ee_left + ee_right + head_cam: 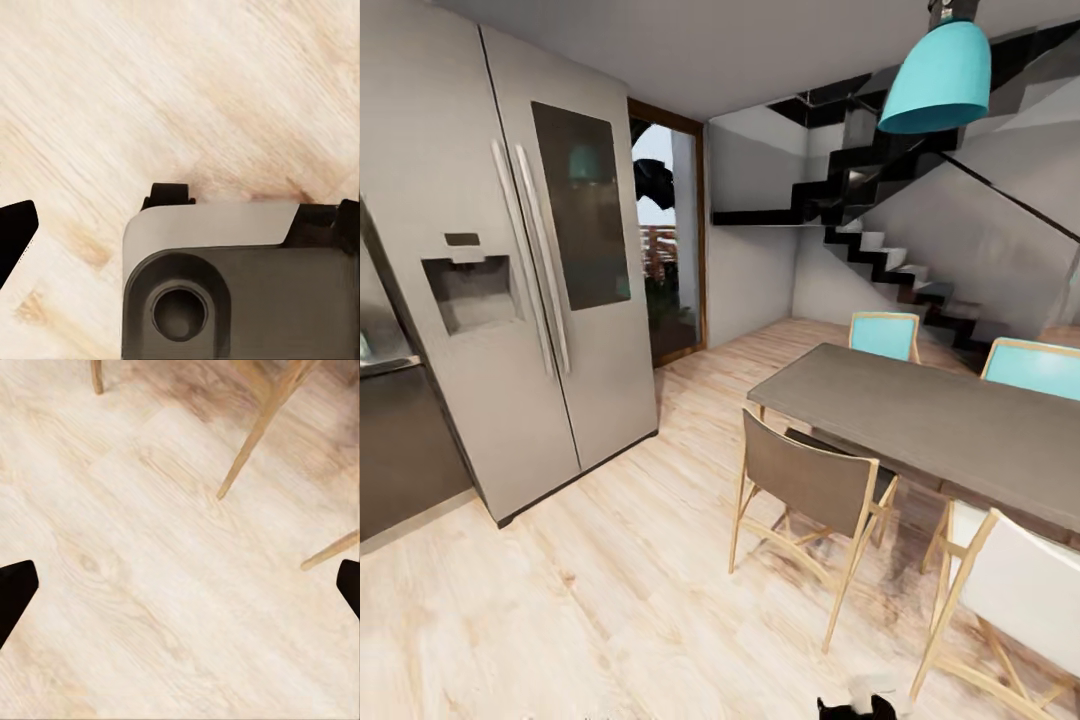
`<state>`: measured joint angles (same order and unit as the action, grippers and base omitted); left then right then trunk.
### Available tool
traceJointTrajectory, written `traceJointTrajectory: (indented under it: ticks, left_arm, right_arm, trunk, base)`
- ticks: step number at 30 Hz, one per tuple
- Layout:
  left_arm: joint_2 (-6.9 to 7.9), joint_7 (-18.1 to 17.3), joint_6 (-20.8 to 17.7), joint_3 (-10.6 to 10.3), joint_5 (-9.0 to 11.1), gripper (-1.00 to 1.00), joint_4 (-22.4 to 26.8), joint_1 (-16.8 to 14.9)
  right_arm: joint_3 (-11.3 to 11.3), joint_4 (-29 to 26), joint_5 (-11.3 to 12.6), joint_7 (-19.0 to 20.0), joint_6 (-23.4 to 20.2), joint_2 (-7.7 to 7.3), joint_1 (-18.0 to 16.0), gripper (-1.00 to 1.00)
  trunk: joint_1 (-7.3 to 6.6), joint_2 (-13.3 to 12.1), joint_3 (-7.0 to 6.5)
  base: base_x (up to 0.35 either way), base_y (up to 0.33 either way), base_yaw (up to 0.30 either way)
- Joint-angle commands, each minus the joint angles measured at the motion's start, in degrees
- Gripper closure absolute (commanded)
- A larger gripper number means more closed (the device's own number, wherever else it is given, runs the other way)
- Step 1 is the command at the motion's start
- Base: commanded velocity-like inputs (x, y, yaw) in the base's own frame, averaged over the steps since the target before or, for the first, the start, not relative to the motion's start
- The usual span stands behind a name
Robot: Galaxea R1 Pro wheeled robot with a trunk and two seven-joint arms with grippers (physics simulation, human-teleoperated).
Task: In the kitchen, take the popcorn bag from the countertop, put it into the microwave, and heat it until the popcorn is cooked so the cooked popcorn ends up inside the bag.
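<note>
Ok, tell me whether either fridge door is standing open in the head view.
No. Both doors of the steel fridge sit flush and shut, their two long handles side by side down the middle.

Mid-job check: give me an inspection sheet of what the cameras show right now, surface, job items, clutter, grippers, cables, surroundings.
Surface: pale wood floor; grey dining table, bare.
Job's things: popcorn bag, microwave: nothing seen.
Clutter: nothing seen.
Grippers: right gripper open over floor, fingertips far apart, empty; left gripper cannot tell, one fingertip beside the robot's grey base.
Cables: nothing seen.
Surroundings: steel fridge, dark-backed chair, turquoise chairs, white chair, turquoise lamp, black staircase, doorway.
</note>
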<state>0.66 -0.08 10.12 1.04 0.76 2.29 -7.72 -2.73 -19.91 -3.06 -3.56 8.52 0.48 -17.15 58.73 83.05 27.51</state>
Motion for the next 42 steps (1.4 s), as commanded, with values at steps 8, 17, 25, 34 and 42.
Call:
traceJointTrajectory:
  ticks: [8, 17, 25, 34, 42]
  left_arm:
    - [-0.39, -0.1, 0.3, 3.1, 0.0, -1.0, -0.1, -1.2]
    - [-0.4, -0.1, 0.5, 4.2, 0.0, -1.0, -0.1, -1.2]
    - [-1.15, -0.1, 0.7, 4.2, -0.1, -1.0, 1.1, -1.1]
    - [-1.24, -0.1, 0.7, 4.2, -0.1, -1.0, 1.1, -1.1]
    - [-1.45, -0.1, 0.7, 4.9, 0.0, -1.0, 1.1, -1.1]
  right_arm:
    - [-2.4, 0.4, -0.4, -0.4, 0.1, 1.18, -3.7, -1.0]
    - [-3.6, 0.6, -0.5, -0.3, 0.1, 1.12, -3.4, -1.0]
    - [-6.1, 0.6, -0.5, -0.4, 0.1, 1.27, -3.2, -1.0]
    - [-6.1, 0.6, -0.5, -0.4, 0.1, 1.28, -3.2, -1.0]
    - [-6.1, 0.5, -0.5, -0.4, 0.1, 1.28, -3.2, -1.0]
  trunk:
    - [-0.01, 0.0, 0.4]
    - [-0.01, 0.0, 0.76]
    - [-0.01, 0.0, 1.08]
    - [-0.01, 0.0, 1.44]
    - [-0.01, 0.0, 1.77]
  base:
    - [0.0, 0.0, 0.256]
    - [0.0, 0.0, 0.256]
    - [0.0, 0.0, 0.256]
    - [0.0, 0.0, 0.256]
    - [0.214, 0.009, 0.256]
